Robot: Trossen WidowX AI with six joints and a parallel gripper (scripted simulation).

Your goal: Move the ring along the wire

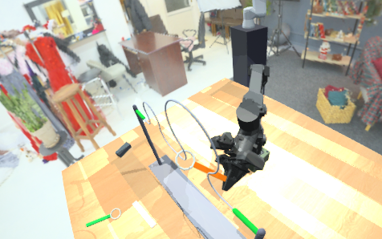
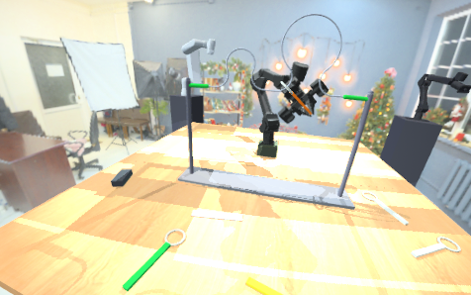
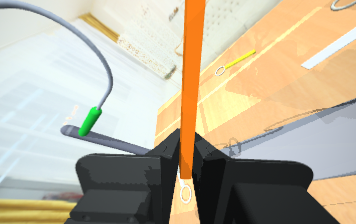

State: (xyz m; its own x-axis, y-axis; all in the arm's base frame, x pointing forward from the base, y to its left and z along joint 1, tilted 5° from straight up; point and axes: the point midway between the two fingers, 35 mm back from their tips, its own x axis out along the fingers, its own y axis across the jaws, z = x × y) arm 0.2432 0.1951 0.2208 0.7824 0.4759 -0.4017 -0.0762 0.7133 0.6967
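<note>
- Jaws of the gripper [image 1: 227, 182] [image 2: 303, 101] [image 3: 186, 145] nearly closed, only a narrow gap between them, with the orange handle [image 1: 209, 171] [image 2: 299, 98] [image 3: 192, 75] pinched in it.
- Handle tilted in the exterior view; it runs from the fingertips to the pale ring [image 1: 176, 160] [image 2: 285, 88].
- Ring out at the wire's low middle stretch, between the smaller and larger loops — well apart from both green parts. Whether it touches the grey wire [image 1: 172, 100] [image 2: 314, 14] [image 3: 111, 75], I cannot tell.
- Larger loop rising above the gripper in the exterior view.
- One green part [image 1: 140, 114] [image 2: 199, 85] at the post [image 1: 148, 136] [image 2: 190, 129] on the exterior view's left; the other green part [image 1: 245, 220] [image 2: 355, 97] [image 3: 90, 121] at the opposite post [image 1: 261, 233] [image 2: 355, 144] [image 3: 115, 142].
- Both posts upright on a long grey base [image 1: 193, 200] [image 2: 267, 187] [image 3: 310, 135].
- Farther out, lying on the table — a green-handled ring [image 1: 98, 220] [image 2: 147, 266] and a black block [image 1: 123, 149] [image 2: 122, 177].
</note>
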